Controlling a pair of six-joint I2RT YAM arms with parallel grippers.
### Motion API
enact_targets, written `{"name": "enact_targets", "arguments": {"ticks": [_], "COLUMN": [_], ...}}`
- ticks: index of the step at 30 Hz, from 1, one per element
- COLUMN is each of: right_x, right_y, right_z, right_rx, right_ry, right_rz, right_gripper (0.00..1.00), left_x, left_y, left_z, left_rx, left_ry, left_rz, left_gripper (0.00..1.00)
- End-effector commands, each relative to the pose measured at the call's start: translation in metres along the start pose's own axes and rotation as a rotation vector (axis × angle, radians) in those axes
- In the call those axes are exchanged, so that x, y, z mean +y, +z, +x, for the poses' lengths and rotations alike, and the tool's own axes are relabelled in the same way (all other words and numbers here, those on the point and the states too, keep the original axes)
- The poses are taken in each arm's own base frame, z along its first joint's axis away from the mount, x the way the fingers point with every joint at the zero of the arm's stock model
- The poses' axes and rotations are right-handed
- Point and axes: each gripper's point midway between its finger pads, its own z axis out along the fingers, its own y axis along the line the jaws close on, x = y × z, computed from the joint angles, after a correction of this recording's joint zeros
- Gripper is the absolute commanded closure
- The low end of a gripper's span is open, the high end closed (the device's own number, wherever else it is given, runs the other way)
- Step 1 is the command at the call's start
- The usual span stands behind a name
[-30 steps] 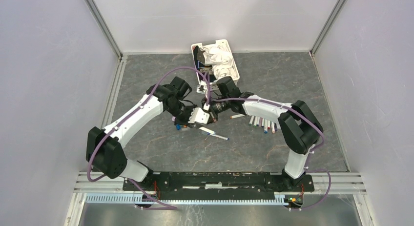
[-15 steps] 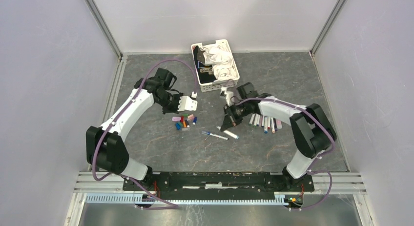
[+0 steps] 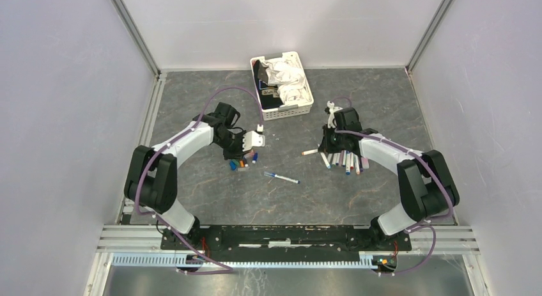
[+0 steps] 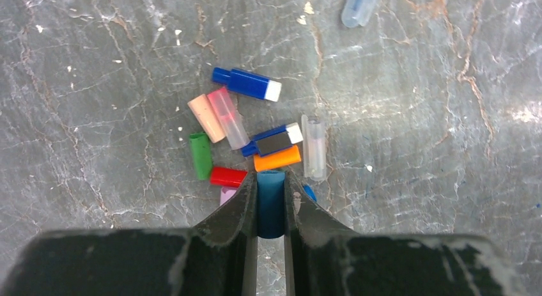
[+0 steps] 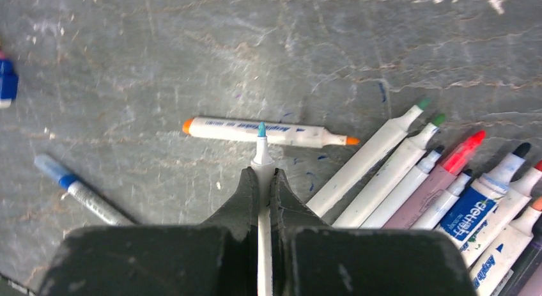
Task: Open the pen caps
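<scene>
My left gripper (image 4: 271,178) is shut on a teal pen cap (image 4: 271,206), its tips right at a heap of loose pen caps (image 4: 243,139) in blue, pink, green, red and orange; from above the heap (image 3: 241,162) lies left of centre under that gripper (image 3: 246,150). A thin white pen with a bare teal tip (image 5: 261,152) is pinched in my right gripper (image 5: 263,176), which is shut. It hangs over the left end of a row of uncapped pens (image 5: 441,181), seen from above (image 3: 348,160) below that gripper (image 3: 328,149).
An orange-tipped white pen (image 5: 268,132) lies crosswise just ahead of the right gripper. A blue-ended pen (image 3: 282,178) rests alone mid-table. A white slotted basket (image 3: 305,107) holding crumpled cloth stands at the back.
The grippers, close together at centre a second ago, have parted. The left one carried the cap left to the heap, and the right one carried the pen right to the row.
</scene>
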Motion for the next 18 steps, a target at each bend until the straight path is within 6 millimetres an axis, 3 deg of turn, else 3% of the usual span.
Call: {"name": "enact_targets", "arguments": {"ticks": [1,6,9,12,16,18], "right_x": [-0.014,-0.026,-0.031,-0.036,-0.042,-0.042], "right_y": [0.009,0.013,0.016,0.015,0.011,0.011], "right_z": [-0.034,-0.038,-0.037,-0.036,-0.033,-0.032], "right_rx": [-0.152,-0.191,-0.191,-0.203,-0.214,-0.213], "right_ry": [0.120,0.160,0.162,0.159,0.157,0.154], "right_rz": [0.100,0.165,0.193,0.223,0.256,0.262], "right_gripper": [1.00,0.97,0.92,0.87,0.83,0.76], "left_x": [0.014,0.012,0.011,0.013,0.018,0.022], "left_y": [0.003,0.003,-0.002,-0.011,-0.027,-0.036], "left_z": [-0.009,-0.011,-0.016,-0.024,-0.037,-0.045], "left_rx": [-0.035,-0.039,-0.049,-0.064,-0.084,-0.098], "left_ry": [-0.043,-0.042,-0.040,-0.047,-0.054,-0.060], "left_rz": [-0.061,-0.060,-0.062,-0.058,-0.086,-0.105], "left_gripper": [0.88,0.55,0.41,0.14,0.01,0.00]}}
